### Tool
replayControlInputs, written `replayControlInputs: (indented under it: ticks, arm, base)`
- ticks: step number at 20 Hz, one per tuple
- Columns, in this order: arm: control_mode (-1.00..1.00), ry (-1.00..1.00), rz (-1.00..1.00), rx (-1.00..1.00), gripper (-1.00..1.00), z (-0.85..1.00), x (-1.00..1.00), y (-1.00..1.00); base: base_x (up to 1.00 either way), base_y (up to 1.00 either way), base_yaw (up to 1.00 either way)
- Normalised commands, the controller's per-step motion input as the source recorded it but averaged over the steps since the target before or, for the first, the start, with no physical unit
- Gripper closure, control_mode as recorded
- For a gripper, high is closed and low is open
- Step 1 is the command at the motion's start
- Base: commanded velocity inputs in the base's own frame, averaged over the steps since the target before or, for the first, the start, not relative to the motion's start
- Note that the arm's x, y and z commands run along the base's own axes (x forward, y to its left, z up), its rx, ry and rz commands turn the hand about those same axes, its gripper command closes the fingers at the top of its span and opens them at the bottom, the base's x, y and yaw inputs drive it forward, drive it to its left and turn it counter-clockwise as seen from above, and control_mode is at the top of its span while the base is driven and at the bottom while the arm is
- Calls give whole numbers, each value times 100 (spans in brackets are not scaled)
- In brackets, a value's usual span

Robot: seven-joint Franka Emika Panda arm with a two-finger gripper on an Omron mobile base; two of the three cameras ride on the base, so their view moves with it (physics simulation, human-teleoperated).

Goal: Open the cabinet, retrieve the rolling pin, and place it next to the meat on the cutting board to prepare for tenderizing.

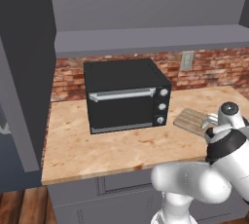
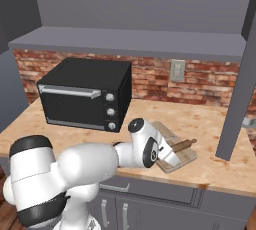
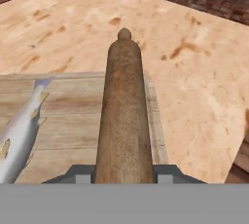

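Rolling pin [image 3: 123, 116] is clamped in your fingers [image 3: 124, 173], hanging over the cutting board's [image 3: 63, 121] edge, beside the fish [image 3: 19, 130] lying on that board. Biggest risk: cabinet door [image 2: 239, 89] hangs open just past the board, so you could clip it on lifting away. Next: the pin overhangs the board edge, so it may roll off onto the bench [image 1: 97, 145]. Smallest: it nudges the fish if lowered skewed.

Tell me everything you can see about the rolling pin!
The rolling pin is a slim brown wooden cylinder with a small round knob at its far end. The gripper is shut on it, holding it over the cutting board's edge beside a silvery fish. Whether it touches the board is unclear.
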Motion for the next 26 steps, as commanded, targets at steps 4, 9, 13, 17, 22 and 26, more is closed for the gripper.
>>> replayControlInputs:
  ticks: [4,9,13,17,22,26]
  arm:
    - [-100,0,0,4,100,-21,14,0]
    - [-100,1,0,9,100,-14,8,0]
    - [-100,0,0,10,100,-14,8,0]
    - [-100,0,0,10,100,-12,12,0]
    - [-100,0,0,9,100,-9,16,-3]
    - [-100,0,0,6,-100,-11,10,-3]
  base:
    - [0,0,0]
    - [0,0,0]
    - [0,0,0]
    - [0,0,0]
    - [0,0,0]
    - [0,0,0]
